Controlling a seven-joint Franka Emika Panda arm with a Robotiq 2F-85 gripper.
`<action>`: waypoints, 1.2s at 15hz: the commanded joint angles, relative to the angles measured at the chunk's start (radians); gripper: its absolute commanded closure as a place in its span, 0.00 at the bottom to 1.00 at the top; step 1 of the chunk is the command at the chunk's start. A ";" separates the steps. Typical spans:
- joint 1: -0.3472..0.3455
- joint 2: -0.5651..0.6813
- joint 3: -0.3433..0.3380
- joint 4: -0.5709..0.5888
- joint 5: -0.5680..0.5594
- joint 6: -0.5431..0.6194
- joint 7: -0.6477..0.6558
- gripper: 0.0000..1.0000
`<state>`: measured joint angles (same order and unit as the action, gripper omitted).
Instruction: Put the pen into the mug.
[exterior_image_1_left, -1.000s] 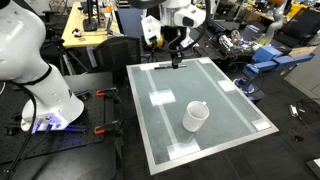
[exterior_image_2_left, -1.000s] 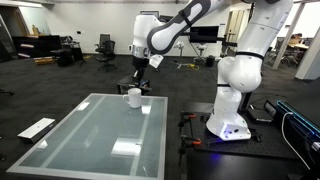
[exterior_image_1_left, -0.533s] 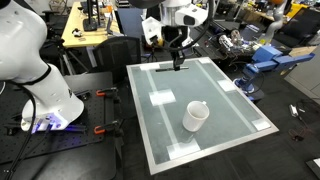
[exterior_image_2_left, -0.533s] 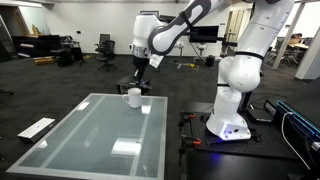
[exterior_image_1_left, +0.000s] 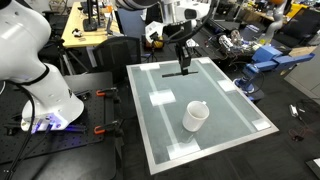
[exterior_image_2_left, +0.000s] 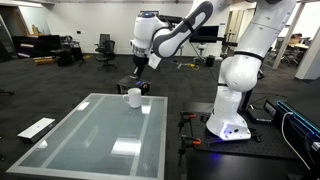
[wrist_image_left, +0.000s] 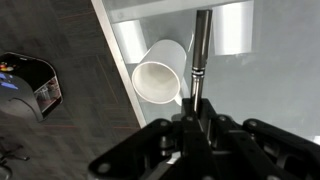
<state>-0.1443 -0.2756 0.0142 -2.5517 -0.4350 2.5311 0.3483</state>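
- Gripper (wrist_image_left: 192, 118): jaws clamped on the middle of the pen (wrist_image_left: 200, 50). In the wrist view the black shaft runs straight up the picture from between the dark fingers.
- Pen: held in the air above the counter (exterior_image_1_left: 150, 140), touching neither glass nor mug. In an exterior view it appears as a thin dark, near-level line (exterior_image_1_left: 177, 73) just under the gripper (exterior_image_1_left: 184, 64), in line with the far edge of the counter. In the opposite exterior view it is too thin to make out.
- Mug (wrist_image_left: 160, 75): white, mouth open and nothing visible inside. It stands on the glass below the gripper, and in the wrist view its rim lies just beside the pen's shaft.
- Mug, exterior views: about midway between the two side edges and clear of every corner (exterior_image_1_left: 195, 116). From the low camera it appears close to the far edge (exterior_image_2_left: 133, 97), with the gripper (exterior_image_2_left: 139, 72) directly above it.
- Counter: a pale frame around a glass top carrying bright rectangular patches (exterior_image_1_left: 162, 97).
- Robot base (exterior_image_2_left: 235, 92): white, standing on a dark bench beside one long edge of the counter.
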 joint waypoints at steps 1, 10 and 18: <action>-0.057 0.016 0.068 0.014 -0.144 0.032 0.169 0.97; -0.057 0.090 0.083 0.071 -0.577 0.018 0.712 0.97; -0.006 0.212 0.039 0.150 -0.924 -0.077 1.173 0.97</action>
<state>-0.1957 -0.1216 0.0842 -2.4514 -1.2658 2.5204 1.3810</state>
